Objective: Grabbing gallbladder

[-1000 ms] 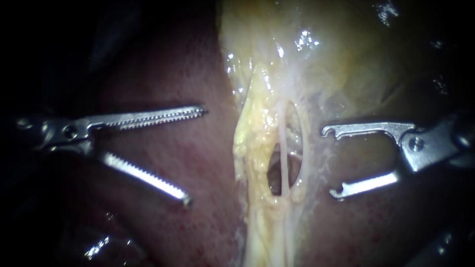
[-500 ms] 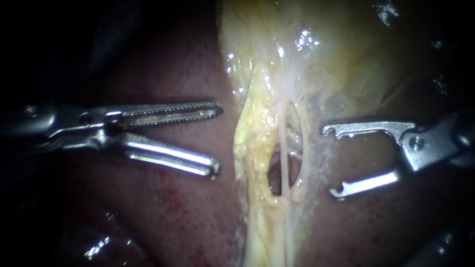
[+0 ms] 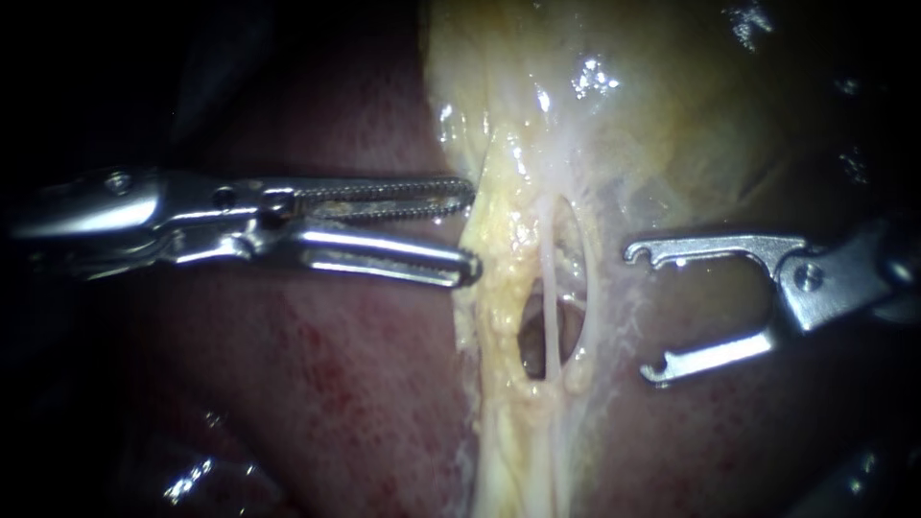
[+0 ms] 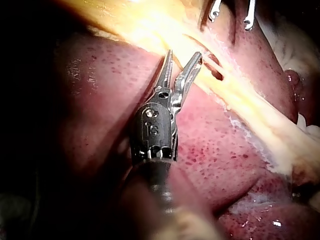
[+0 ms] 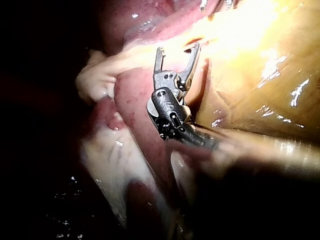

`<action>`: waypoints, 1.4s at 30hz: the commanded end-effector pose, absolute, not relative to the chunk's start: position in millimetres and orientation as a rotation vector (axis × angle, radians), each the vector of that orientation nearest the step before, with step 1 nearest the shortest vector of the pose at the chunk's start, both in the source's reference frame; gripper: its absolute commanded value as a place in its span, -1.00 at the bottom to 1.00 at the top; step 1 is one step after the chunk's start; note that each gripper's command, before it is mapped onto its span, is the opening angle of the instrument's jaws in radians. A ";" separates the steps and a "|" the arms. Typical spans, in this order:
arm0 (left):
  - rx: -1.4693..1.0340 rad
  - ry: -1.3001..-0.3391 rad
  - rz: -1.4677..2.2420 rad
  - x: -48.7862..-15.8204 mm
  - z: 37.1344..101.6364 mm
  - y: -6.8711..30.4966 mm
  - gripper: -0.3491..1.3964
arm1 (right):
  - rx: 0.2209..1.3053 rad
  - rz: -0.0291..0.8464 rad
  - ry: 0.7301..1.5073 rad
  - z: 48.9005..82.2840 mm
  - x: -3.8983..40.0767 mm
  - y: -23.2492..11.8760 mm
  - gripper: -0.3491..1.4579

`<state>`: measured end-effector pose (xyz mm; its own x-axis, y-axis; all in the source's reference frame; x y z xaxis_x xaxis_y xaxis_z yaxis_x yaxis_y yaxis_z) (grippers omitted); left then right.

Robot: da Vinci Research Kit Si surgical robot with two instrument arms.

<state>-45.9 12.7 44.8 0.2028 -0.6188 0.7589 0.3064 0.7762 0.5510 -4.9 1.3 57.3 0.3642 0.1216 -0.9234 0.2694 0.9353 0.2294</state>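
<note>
Since half a second earlier, the left instrument (image 3: 472,233) had slid across the mottled red liver (image 3: 326,384). Its toothed steel jaws had narrowed to a slim gap, their tips just touching the edge of a lumpy strip of yellow tissue (image 3: 494,259). The gallbladder (image 3: 691,125), a pale, glistening yellowish sac, lay above that strip, while the right instrument (image 3: 641,315) had not moved, its hooked, slotted jaws spread wide beside thin pale tubes (image 3: 552,288) crossing an oval opening.
</note>
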 end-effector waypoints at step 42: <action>0.324 -1.156 -0.706 -46.1 46.4 11.6 -1.00 | 0.373 -0.098 1.201 57.4 -5.1 1.3 0.05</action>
